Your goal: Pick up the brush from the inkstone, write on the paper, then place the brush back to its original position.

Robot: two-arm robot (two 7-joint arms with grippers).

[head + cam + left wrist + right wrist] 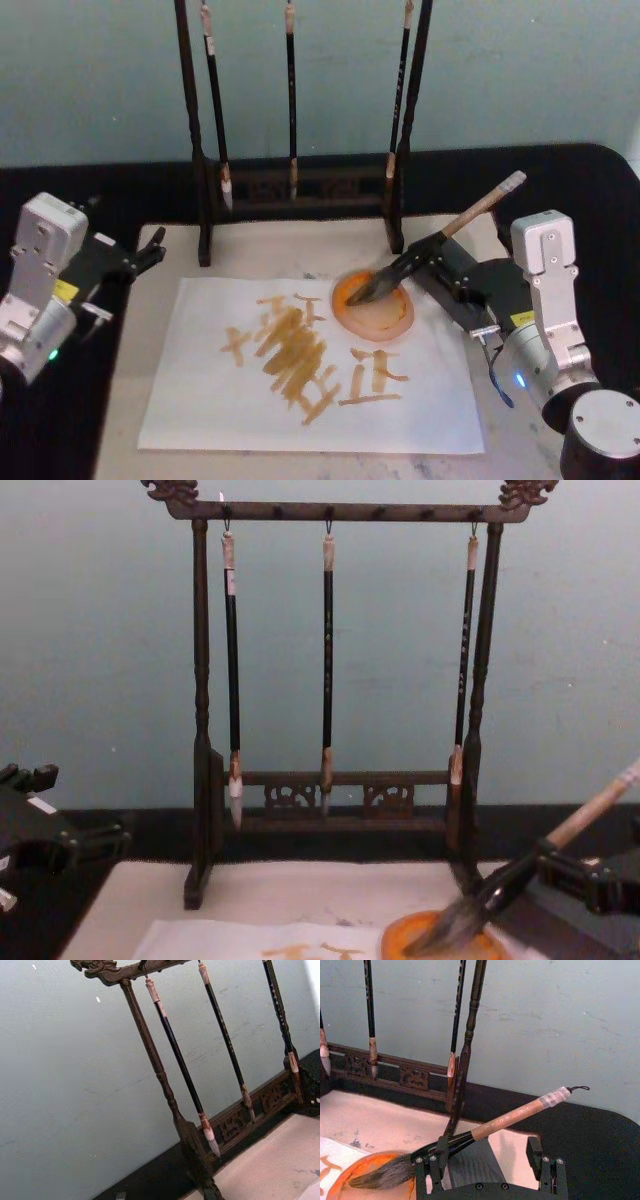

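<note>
A: While the brush (430, 250) leans with its tuft in the orange dish (375, 310), what grips it?

B: Nothing; the right gripper (487, 1162) is open, fingers apart, one finger touching its black shaft. The paper (310, 365) lies at the dish's seven o'clock.

A: The left gripper (140, 255)?

B: Parked at nine o'clock, fingers apart.

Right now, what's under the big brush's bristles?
The brush tuft rests in the round orange dish, which sits on the paper. The right pincer stands open by the black shaft. The paper beneath the dish is covered.
</note>
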